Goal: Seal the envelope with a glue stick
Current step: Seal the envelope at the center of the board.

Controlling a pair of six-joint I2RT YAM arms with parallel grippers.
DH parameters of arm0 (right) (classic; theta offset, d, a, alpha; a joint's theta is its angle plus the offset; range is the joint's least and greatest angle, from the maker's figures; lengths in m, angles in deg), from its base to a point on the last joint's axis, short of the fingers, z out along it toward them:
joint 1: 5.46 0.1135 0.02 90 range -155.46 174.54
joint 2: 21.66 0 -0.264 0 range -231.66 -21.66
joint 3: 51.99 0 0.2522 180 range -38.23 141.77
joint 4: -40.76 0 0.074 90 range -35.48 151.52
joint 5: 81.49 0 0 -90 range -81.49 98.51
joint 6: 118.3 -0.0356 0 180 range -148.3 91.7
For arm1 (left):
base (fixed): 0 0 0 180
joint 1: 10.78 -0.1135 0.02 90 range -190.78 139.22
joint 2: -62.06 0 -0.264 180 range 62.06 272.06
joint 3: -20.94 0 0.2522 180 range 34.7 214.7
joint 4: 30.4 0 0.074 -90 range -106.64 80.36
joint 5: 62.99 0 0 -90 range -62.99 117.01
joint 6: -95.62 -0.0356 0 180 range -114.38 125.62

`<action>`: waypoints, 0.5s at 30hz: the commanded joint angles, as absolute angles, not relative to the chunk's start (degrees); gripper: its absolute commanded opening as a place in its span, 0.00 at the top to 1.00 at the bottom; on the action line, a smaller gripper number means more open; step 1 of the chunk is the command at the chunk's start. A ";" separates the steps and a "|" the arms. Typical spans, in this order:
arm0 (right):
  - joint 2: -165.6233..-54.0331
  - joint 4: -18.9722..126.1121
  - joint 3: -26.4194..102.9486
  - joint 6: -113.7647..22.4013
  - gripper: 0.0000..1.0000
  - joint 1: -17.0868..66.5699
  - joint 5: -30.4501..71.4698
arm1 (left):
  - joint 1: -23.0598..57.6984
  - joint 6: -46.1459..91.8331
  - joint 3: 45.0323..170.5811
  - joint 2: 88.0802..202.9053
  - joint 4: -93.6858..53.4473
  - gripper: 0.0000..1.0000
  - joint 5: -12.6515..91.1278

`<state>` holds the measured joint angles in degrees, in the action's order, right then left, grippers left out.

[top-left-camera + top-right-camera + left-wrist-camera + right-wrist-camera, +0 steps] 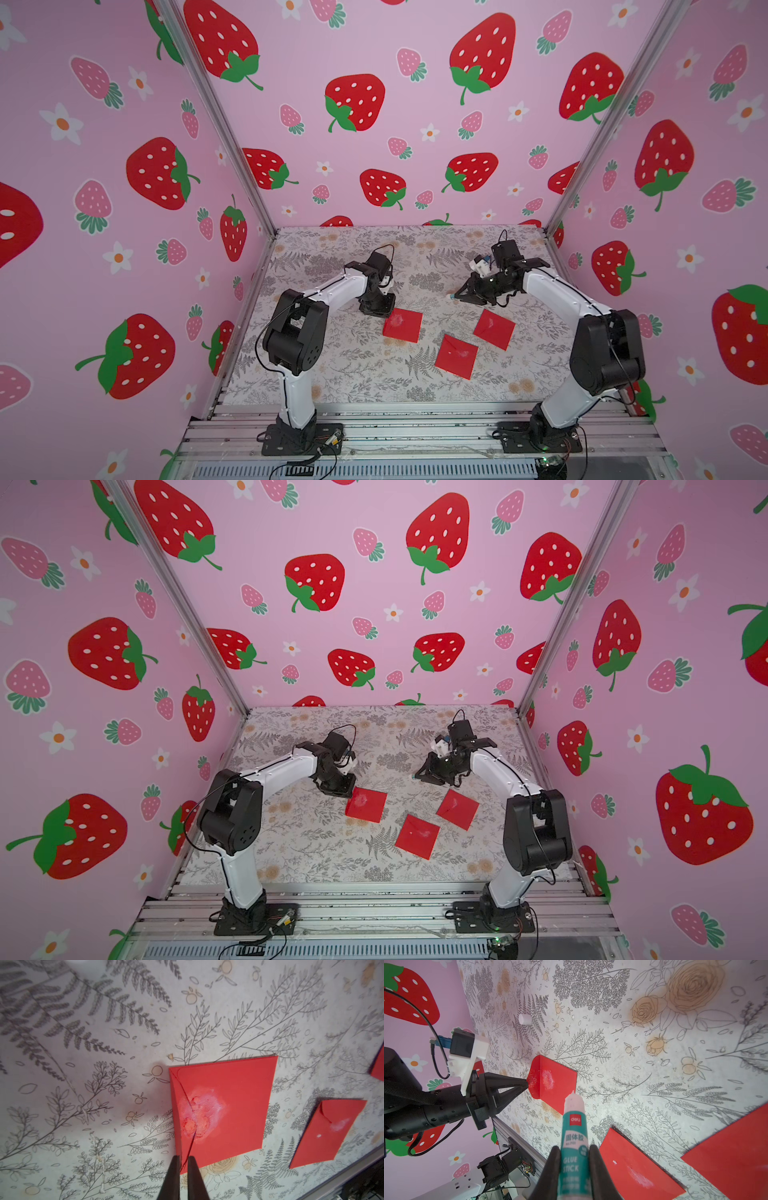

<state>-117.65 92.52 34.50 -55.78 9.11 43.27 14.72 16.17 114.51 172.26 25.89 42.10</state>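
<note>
Obs: right gripper [574, 1148] clamped on the uncapped glue stick [572, 1126], its long axis and tip aimed about 8 o'clock in a top view toward the smeared envelope [402, 325] nearby, where the nearer left gripper [186, 1159] sits closed at the flap edge, hold unconfirmed.

Two overhead views, two wrist views
Both top views look down from high above the counter's [332, 374] near edge; the left wrist view sits close over a red envelope [228, 1105] that the right wrist view shares.
</note>
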 commanded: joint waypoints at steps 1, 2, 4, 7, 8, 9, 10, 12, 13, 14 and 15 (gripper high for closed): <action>-117.31 92.69 34.68 -55.03 1.00 8.78 44.52 | 14.59 15.39 116.62 173.09 27.76 0.99 40.90; -117.29 92.88 34.79 -54.95 1.00 8.78 44.55 | 14.60 15.17 116.62 172.99 27.86 1.00 40.74; -117.50 93.01 35.02 -54.85 1.00 8.82 44.38 | 14.58 14.77 116.75 172.83 28.40 1.00 40.22; -117.48 93.23 35.19 -54.75 1.00 8.71 44.20 | 14.53 13.73 117.12 172.18 29.74 1.00 38.87; -117.47 93.23 35.25 -54.87 1.00 8.78 44.09 | 14.48 13.31 117.19 171.90 30.32 1.00 38.31; -117.47 93.34 35.36 -54.75 1.00 8.76 44.13 | 14.53 12.93 117.38 171.65 30.77 1.00 37.84; -117.47 93.33 35.38 -54.75 1.00 8.78 44.10 | 14.45 12.71 117.49 171.41 31.45 1.00 37.13; -117.51 93.46 35.52 -54.67 1.00 8.78 43.94 | 14.45 12.07 117.52 170.84 32.29 1.00 35.81; -117.55 93.62 35.61 -54.50 1.00 8.78 43.89 | 14.44 11.92 117.50 170.69 32.60 1.00 35.28; -117.56 93.80 35.68 -54.40 1.00 8.73 43.71 | 14.44 11.74 117.50 170.62 32.67 1.00 35.24; -117.55 93.82 35.61 -54.32 1.00 8.78 43.66 | 14.44 11.65 117.57 170.66 32.80 1.00 35.24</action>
<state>-117.65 92.50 34.52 -55.39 9.11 43.49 14.72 13.22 115.58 172.06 29.89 37.07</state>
